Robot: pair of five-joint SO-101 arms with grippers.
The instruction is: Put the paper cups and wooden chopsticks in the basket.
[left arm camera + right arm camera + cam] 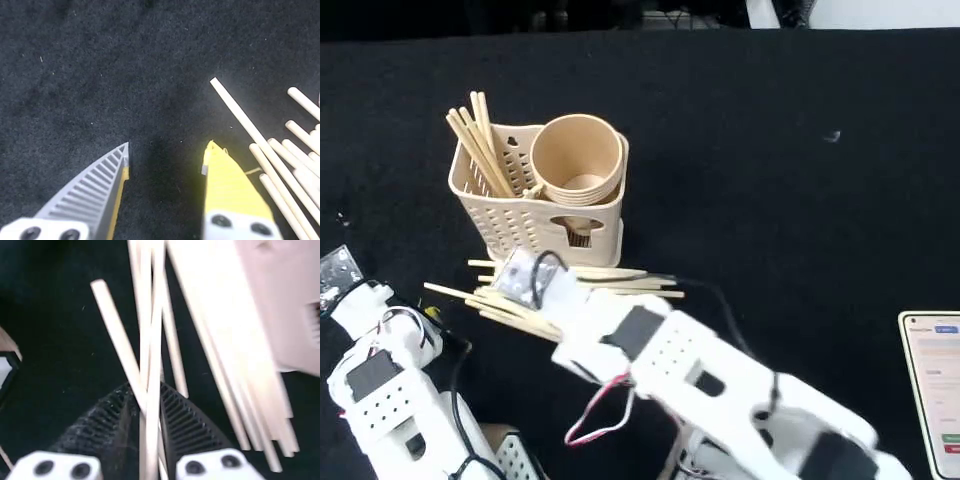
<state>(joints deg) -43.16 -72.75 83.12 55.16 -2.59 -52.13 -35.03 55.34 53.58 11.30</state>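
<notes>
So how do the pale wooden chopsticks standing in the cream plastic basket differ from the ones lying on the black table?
The basket chopsticks stand tilted, leaning out of the cream perforated basket; the loose chopsticks lie flat on the black table. Nothing grips the basket chopsticks; the right gripper is shut on some loose chopsticks. Both are thin pale wooden sticks.

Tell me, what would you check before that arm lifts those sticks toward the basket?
1. Right end effector shut on the pale wooden chopsticks: ok.
2. Held sticks lying parallel: not ok, two cross at the jaws.
3. Left end effector open over the black cloth: ok.
4. Beige perforated plastic basket upright: ok.
5. Brown paper cups already stacked in the basket: ok.
6. Room left in the basket's chopstick compartment: cannot tell.
</notes>
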